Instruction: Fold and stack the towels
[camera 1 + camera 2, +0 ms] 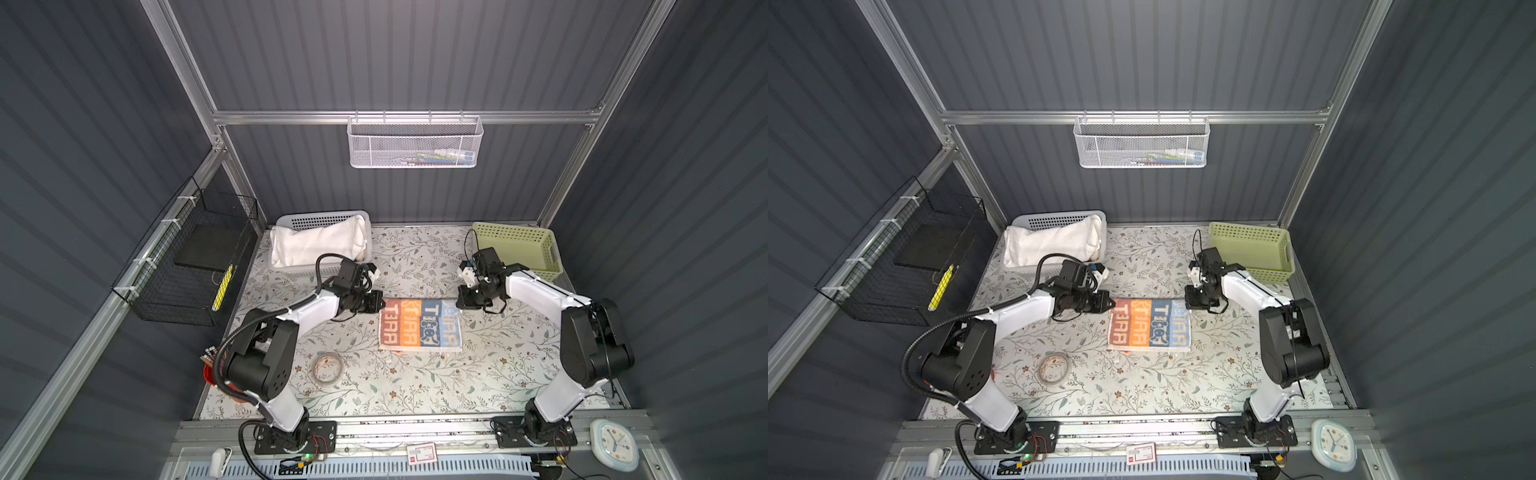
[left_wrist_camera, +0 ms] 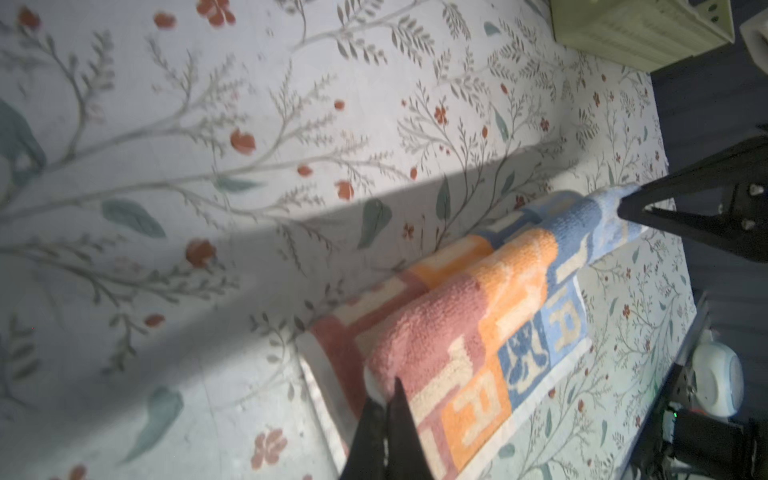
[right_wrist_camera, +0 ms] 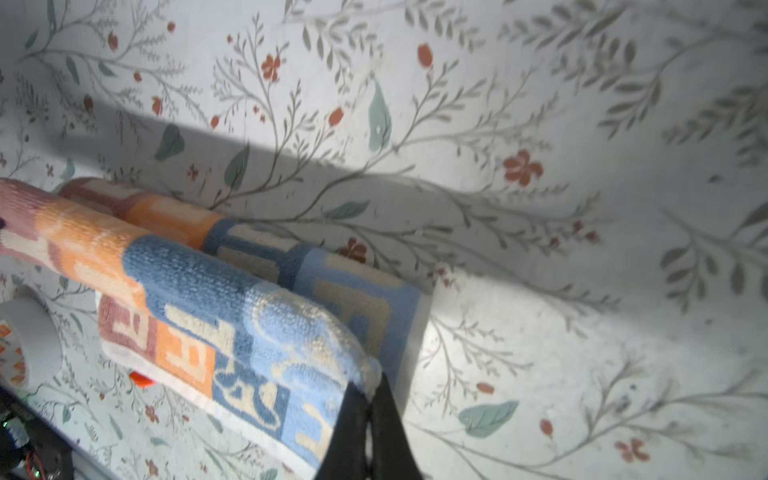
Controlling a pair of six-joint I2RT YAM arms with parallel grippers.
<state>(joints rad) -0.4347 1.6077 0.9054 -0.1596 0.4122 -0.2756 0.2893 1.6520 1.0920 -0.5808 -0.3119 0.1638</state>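
An orange-and-blue lettered towel (image 1: 419, 326) (image 1: 1149, 328) lies in the middle of the table. Its far edge is lifted and curled toward the near edge, as the left wrist view shows (image 2: 478, 316). My left gripper (image 1: 380, 305) (image 2: 390, 386) is shut on the towel's far left corner. My right gripper (image 1: 459, 303) (image 3: 374, 382) is shut on its far right corner, pinching blue terry (image 3: 216, 282). A plain white towel (image 1: 320, 245) lies bunched in the white basket (image 1: 291, 222) at the back left. A small orange bit (image 3: 139, 379) peeks from under the lettered towel's near edge.
A green basket (image 1: 515, 249) stands at the back right, just behind the right arm. A roll of clear tape (image 1: 327, 368) lies on the table near the left arm. A black wire basket (image 1: 187, 270) hangs on the left wall. A clock (image 1: 614, 444) lies at the front right.
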